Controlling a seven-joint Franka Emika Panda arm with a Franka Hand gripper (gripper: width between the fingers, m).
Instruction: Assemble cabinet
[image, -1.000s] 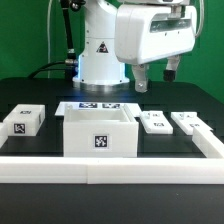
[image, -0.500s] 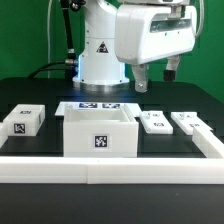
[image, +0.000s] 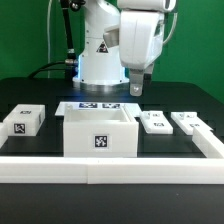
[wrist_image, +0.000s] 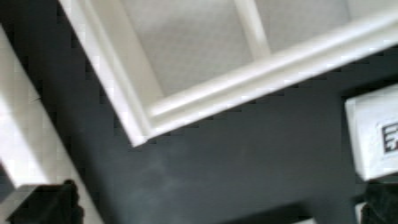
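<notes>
Black and matte, the table (image: 30, 95) fills the scene. On it stands the glossy white arm (image: 140, 40), which reaches forward and carries the gripper (image: 137, 86) pointing down.

The box (image: 80, 146) is the biggest loose part. It is a white plastic rectangle with thick walls, open on top, and it sits at the middle of the table with a square black-and-white tag (image: 100, 142) on its front wall. The gripper hangs in the air above the box's corner on the exterior view's right and touches nothing. In the wrist view the dark fingers (wrist_image: 45, 205) sit at opposite edges of the picture, spread wide, with only bare table between them. They hold nothing. One squared corner of the box's stepped rim lies just beyond them, with a pale, finely textured floor inside it.

A long white bar (image: 110, 170), straight and square-edged, runs across the front of the table. Behind the box lies the thin, flat marker board (image: 98, 106).

A chunky white block (image: 25, 120) with tags on its top and front lies well apart from the box, on the exterior view's left. Two small flat white panels (image: 153, 122) (image: 187, 122) lie side by side on the exterior view's right, each with a tag on top. The nearer one lies near the box. The edge of a tagged panel also shows in the wrist view, beside one finger.
</notes>
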